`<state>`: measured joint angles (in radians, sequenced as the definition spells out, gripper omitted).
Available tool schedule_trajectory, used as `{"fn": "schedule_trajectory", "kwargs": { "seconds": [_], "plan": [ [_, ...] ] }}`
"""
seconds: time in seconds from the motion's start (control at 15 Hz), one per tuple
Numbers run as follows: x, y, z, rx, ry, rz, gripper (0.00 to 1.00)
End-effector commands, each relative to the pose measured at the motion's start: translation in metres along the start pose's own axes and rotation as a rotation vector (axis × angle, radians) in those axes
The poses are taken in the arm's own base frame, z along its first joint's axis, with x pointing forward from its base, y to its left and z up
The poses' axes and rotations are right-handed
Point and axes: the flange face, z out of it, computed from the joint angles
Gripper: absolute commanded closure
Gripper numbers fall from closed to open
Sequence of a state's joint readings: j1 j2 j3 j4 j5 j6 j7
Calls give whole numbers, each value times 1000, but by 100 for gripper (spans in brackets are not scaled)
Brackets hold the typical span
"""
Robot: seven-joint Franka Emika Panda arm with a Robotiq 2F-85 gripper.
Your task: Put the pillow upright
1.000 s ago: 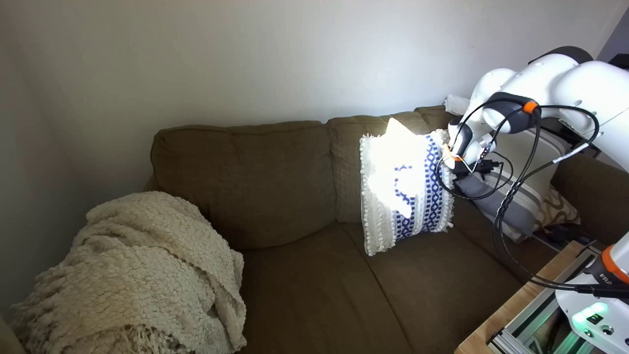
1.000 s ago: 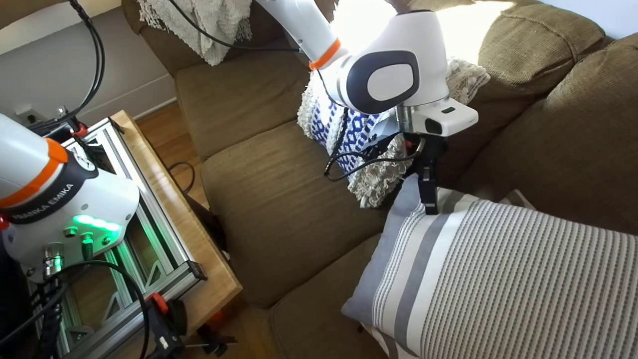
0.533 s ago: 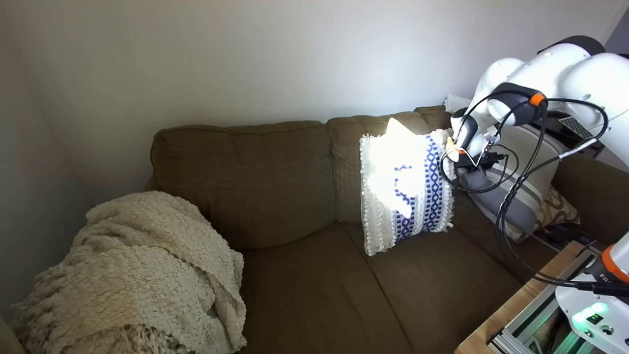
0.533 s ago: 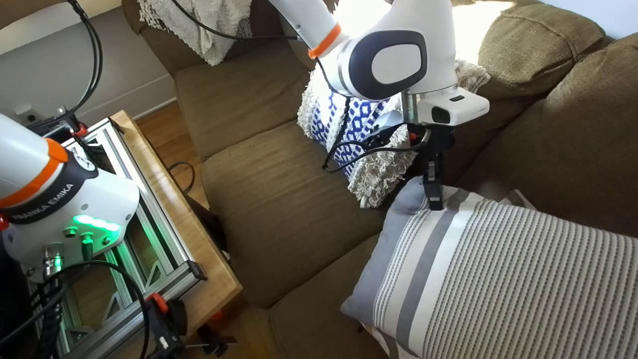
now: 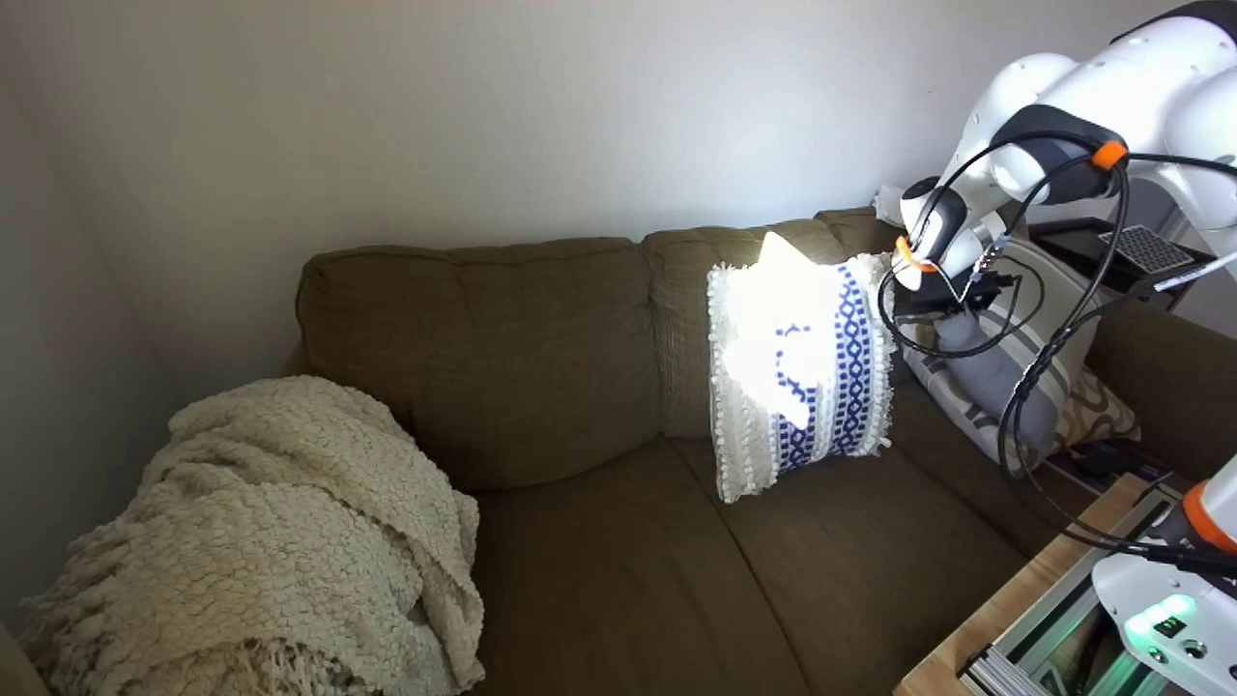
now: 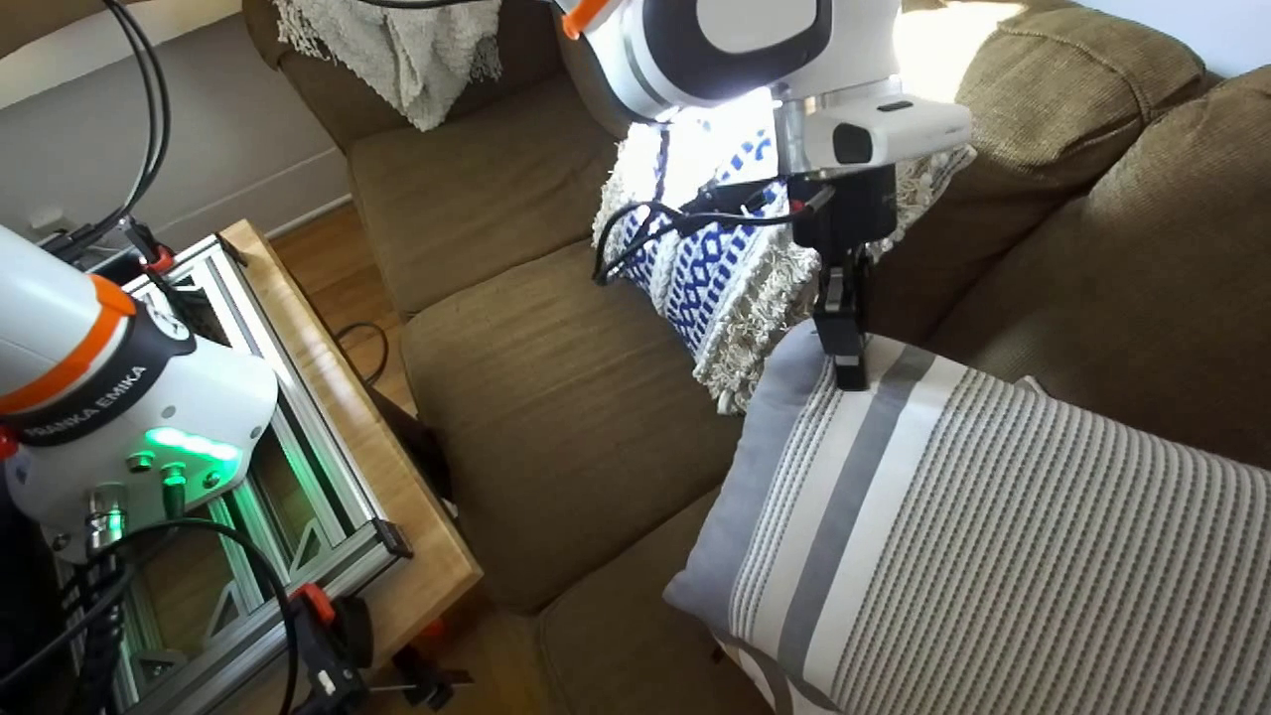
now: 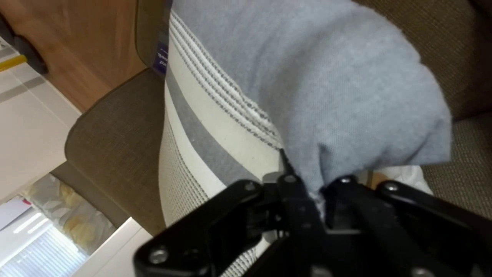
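The pillow with navy-blue woven bands [image 5: 850, 387] stands upright against the sofa back, partly hidden by the arm in an exterior view [image 6: 700, 283]. Beside it a larger grey-and-white striped pillow [image 6: 1043, 536] leans at a tilt, its grey end raised. My gripper [image 6: 851, 377] points down at that pillow's upper edge near the grey end. In the wrist view the grey cloth [image 7: 357, 96] runs down between the fingers and is pinched there, so the gripper [image 7: 317, 186] is shut on the striped pillow. Nothing of mine grips the blue-banded pillow.
A cream knitted blanket [image 5: 300, 522] covers the far end of the brown sofa [image 5: 599, 580]. A tan patterned cushion [image 5: 1102, 416] lies beneath the striped pillow. The robot base stands on a wooden table [image 6: 437, 566] in front. Loose cables [image 5: 1039, 387] loop beside the arm.
The jaws have come together on the striped pillow's edge, and the arm has risen. The pillow's grey end has lifted with it. The blue-banded pillow has not moved.
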<state>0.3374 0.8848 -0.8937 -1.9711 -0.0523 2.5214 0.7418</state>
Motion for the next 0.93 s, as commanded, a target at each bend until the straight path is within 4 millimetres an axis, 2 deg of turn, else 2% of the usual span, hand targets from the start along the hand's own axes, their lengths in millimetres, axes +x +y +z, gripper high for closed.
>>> {"fn": "schedule_trajectory", "kwargs": {
  "seconds": [0.0,0.2,0.53,0.6,0.73,0.87],
  "plan": [
    [-23,20,-40,-52,-32,69,97],
    [-41,21,-72,-87,-46,106,97],
    [-69,6,-121,-97,-46,151,97],
    [-55,-1,-104,-107,-32,129,87],
    [-63,-5,-118,-97,-28,141,87],
    [-65,-5,-121,-91,-31,146,87]
  ]
}}
